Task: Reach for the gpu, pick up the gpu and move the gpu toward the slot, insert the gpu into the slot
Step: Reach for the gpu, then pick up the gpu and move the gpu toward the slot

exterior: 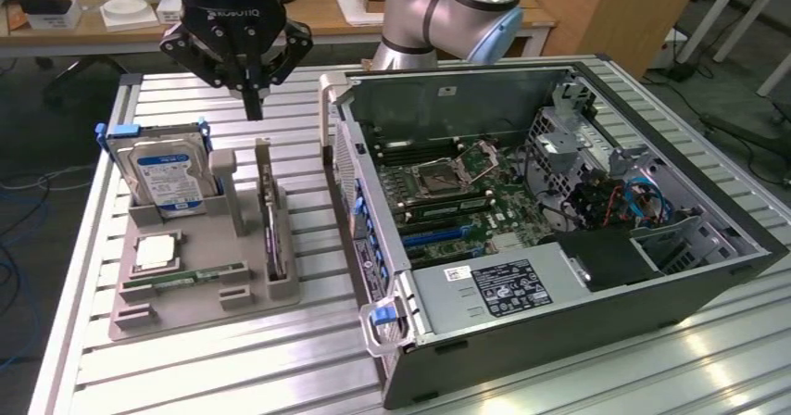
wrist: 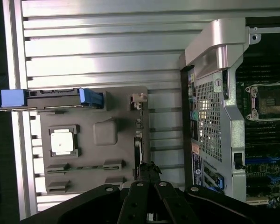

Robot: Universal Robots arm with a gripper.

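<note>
My black pincer (exterior: 254,107) (wrist: 148,169) is closed, its two fingers pressed together to a point, and it holds nothing. It hangs in the air over the grey plastic holder tray (exterior: 185,306) (wrist: 116,107) and touches nothing.

In this tray several parts are kept, each in its own place:
- The silver hard drive with a blue label (exterior: 167,174) (wrist: 51,98) stands upright at one end, between blue clips.
- A small square silver processor chip (exterior: 158,251) (wrist: 62,142) lies flat in a square recess.
- A thin green memory stick (exterior: 185,276) (wrist: 84,167) lies beside it.
- The gpu (exterior: 270,220) (wrist: 138,140) stands on its edge in a narrow groove, on the side of the tray nearest to the open black computer case (exterior: 692,276) (wrist: 214,46).

Inside the case lies the green motherboard (exterior: 458,193).

The gpu shows only its edge, so it looks like a thin dark strip with a paler piece at the far end. Tray and case stand on a ribbed aluminium table (exterior: 247,364).
</note>
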